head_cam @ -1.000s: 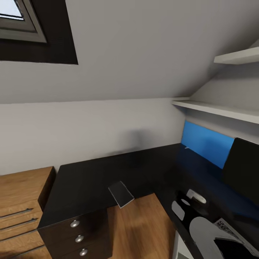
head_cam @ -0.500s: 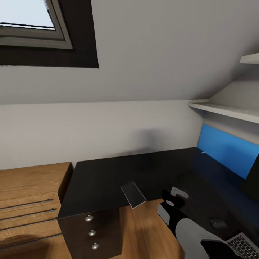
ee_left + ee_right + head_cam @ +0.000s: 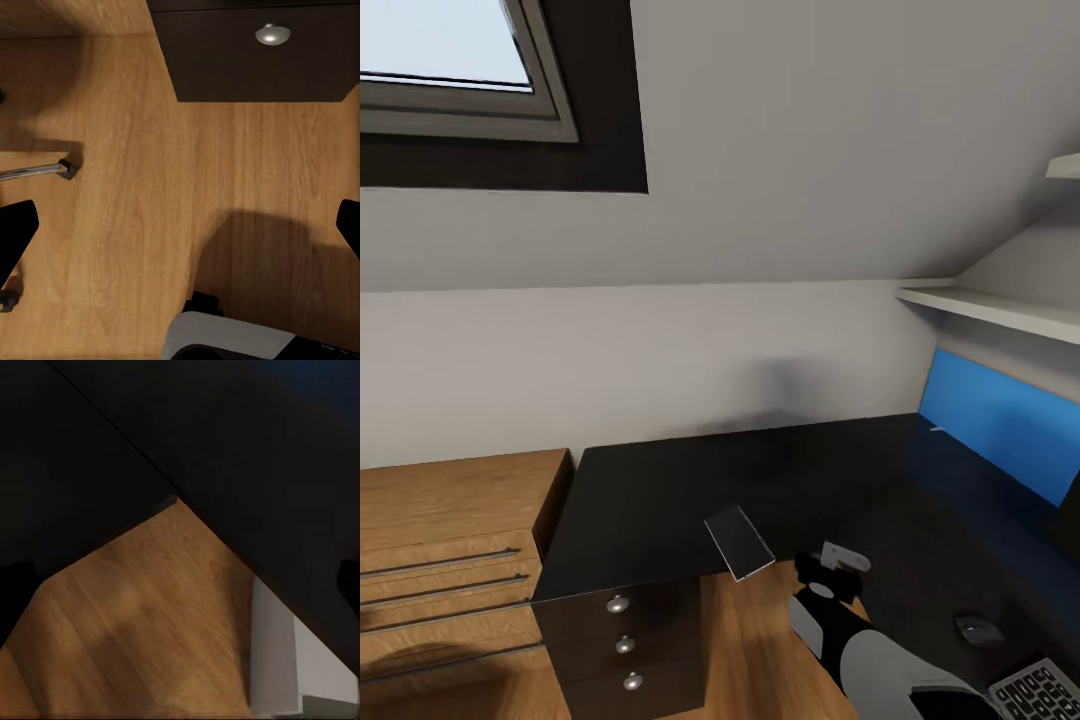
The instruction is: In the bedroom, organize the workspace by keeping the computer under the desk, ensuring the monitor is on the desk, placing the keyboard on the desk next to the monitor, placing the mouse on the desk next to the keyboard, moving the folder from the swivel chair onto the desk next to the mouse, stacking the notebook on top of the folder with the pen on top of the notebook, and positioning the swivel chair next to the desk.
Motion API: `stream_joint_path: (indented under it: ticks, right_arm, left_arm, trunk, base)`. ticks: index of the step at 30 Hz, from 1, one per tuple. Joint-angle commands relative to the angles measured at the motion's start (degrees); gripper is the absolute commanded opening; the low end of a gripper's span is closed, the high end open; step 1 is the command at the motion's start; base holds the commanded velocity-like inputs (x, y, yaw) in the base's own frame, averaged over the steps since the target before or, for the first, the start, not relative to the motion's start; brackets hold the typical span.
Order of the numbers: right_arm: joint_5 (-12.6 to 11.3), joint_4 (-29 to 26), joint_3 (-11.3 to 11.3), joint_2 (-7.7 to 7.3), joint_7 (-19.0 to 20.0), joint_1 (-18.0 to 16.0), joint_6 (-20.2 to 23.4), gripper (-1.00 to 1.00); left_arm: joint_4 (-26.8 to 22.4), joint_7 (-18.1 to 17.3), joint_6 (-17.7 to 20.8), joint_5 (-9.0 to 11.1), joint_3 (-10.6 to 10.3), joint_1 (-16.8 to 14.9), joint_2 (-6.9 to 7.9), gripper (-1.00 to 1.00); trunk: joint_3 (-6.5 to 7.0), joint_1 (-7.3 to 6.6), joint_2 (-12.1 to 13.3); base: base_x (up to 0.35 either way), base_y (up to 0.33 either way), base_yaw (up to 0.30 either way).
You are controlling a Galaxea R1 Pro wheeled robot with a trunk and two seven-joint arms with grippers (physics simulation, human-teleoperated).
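Black L-shaped desk (image 3: 660, 490): broad bare top toward the wall | obstacles on top: small grey slab (image 3: 739, 542) at the inner corner edge, mouse (image 3: 980, 629) and keyboard (image 3: 1044, 690) on the right wing | drawer unit (image 3: 622, 647) fills under-desk left end | open wood floor (image 3: 750, 650) in the desk's notch | shelf (image 3: 990, 310) overhangs right wing.

Black corner desk (image 3: 660, 490): grey notebook (image 3: 739, 542) at inner edge, mouse (image 3: 979, 629), keyboard (image 3: 1044, 688) near right.

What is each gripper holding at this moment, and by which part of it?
Nothing is held. In both wrist views the left gripper and the right gripper have fingers wide apart, with only wooden floor and the black desk between them.
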Motion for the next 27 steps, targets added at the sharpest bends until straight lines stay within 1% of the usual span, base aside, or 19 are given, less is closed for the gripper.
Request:
stream_joint_path:
  ticks: [1, 3, 10, 15, 18, 27]
  right_arm:
    - [-0.6, -0.3, -0.2, 0.04, 0.2, 0.3, -0.2, 1.00]
    - [0.1, -0.9, -0.9, 0.04, 0.4, 0.3, -0.8, 1.00]
    - [2.4, 1.3, -2.9, 0.04, 1.6, -2.0, -3.1, 1.00]
    - [4.1, 2.9, -3.1, 0.04, 1.6, -3.6, -4.7, 1.00]
    - [4.2, 3.9, -3.1, 0.04, 1.7, -4.3, -5.0, 1.00]
    - [4.3, 6.8, -3.0, 0.04, 2.0, -4.3, -7.6, 1.00]
  left_arm:
    - [-0.1, 0.0, -0.1, -0.2, 0.2, 0.0, -0.14, 1.00]
    - [-0.1, 0.0, -0.1, -0.2, 0.2, 0.0, -0.33, 1.00]
    - [-0.2, 0.1, -0.1, -0.2, 0.2, 0.0, -0.55, 1.00]
    - [-0.2, 0.1, -0.1, -0.2, 0.2, 0.0, -0.57, 1.00]
    - [-0.2, 0.1, -0.1, -0.2, 0.2, 0.0, -0.58, 1.00]
    - [-0.2, 0.1, -0.1, -0.3, 0.1, 0.0, -0.58, 1.00]
  trunk:
    - [-0.08, 0.02, -0.1]
    - [-0.08, 0.02, -0.1]
    - [-0.08, 0.02, -0.1]
    - [-0.08, 0.02, -0.1]
    - [-0.08, 0.02, -0.1]
    - [-0.08, 0.02, -0.1]
  base:
    - [0.000, 0.000, 0.000]
    - [0.000, 0.000, 0.000]
    - [0.000, 0.000, 0.000]
    - [0.000, 0.000, 0.000]
    - [0.000, 0.000, 0.031]
    - [0.000, 0.000, 0.241]
